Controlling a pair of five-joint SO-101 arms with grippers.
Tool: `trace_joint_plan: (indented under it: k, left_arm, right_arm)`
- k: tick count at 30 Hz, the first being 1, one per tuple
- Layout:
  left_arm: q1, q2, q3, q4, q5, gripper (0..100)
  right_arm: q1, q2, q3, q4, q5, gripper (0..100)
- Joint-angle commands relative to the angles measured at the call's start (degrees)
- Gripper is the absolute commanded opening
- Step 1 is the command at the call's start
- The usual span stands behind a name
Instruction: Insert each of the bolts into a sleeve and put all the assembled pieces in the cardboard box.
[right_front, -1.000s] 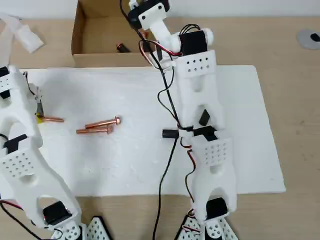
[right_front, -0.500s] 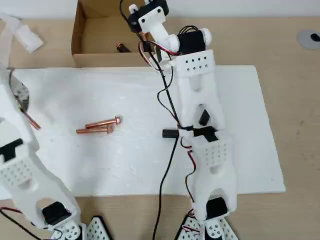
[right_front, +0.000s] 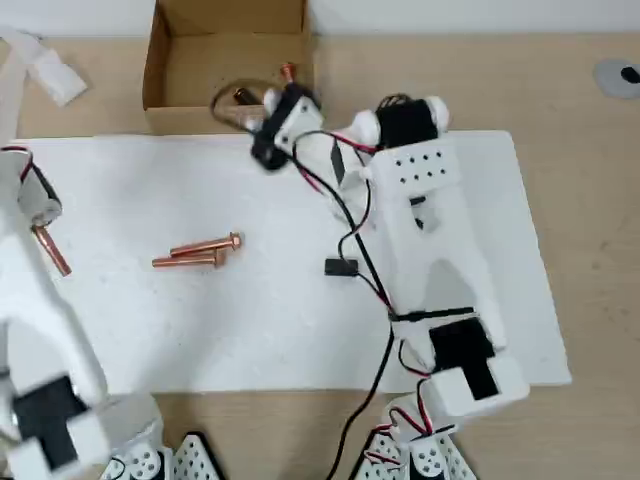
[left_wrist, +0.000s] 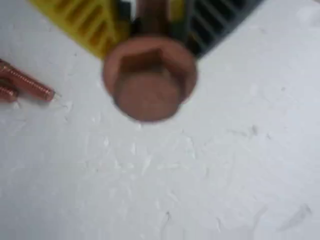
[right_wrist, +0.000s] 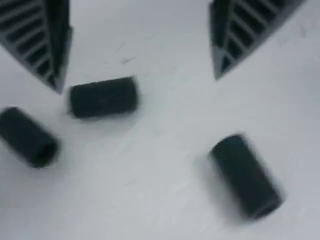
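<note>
High view, left edge: the left gripper clamps a bolt (head facing its wrist camera). Two spare bolts lie left of centre. The right gripper, jaws apart, hangs over three sleeves on white foam.

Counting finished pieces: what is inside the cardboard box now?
The cardboard box holds a dark-and-copper piece and a copper bolt head farther back. The right arm covers its near right corner.

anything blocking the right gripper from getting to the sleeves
Nothing visible does. The right gripper hangs open over the white foam, with three sleeves lying apart on it. The near sleeve lies by one finger, the second sleeve just past it, and the third sleeve nearer the other finger.
</note>
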Motion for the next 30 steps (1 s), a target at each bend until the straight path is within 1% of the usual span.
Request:
trace_joint_plan:
  k: [1, 4, 7, 11, 15, 23, 26, 30]
  left_arm:
    - [0.70, -11.21, 5.80, -6.68, 0.79, 1]
    - [0.62, -18.24, 13.63, -13.10, 0.70, 1]
    - [0.62, -25.10, 21.36, -17.85, 0.62, 1]
    - [0.62, -34.33, 30.51, -22.33, 0.79, 1]
    - [0.62, -44.35, 37.71, -26.29, 0.70, 1]
    - [0.88, -61.05, 47.12, -31.12, 0.53, 1]
    - [0.70, -65.89, 50.29, -33.32, 0.53, 1]
    - [0.88, -70.90, 53.19, -33.67, 0.53, 1]
  right_arm:
    - [-1.27, -1.80, 3.82, 0.35, 4.66, 23.1]
    - [-3.82, 1.01, 5.14, -1.23, 5.54, 23.1]
    - [-4.26, 4.09, 5.49, -3.52, 5.80, 23.1]
    - [-4.09, 8.84, 5.58, -4.13, 8.26, 23.1]
    - [-4.26, 11.91, 5.49, -4.22, 8.97, 23.1]
    - [-4.44, 12.35, 8.75, -4.22, 13.10, 23.2]
    - [-4.44, 12.44, 10.24, -4.75, 13.80, 23.2]
    - [-4.26, 12.44, 12.88, -7.56, 13.80, 23.6]
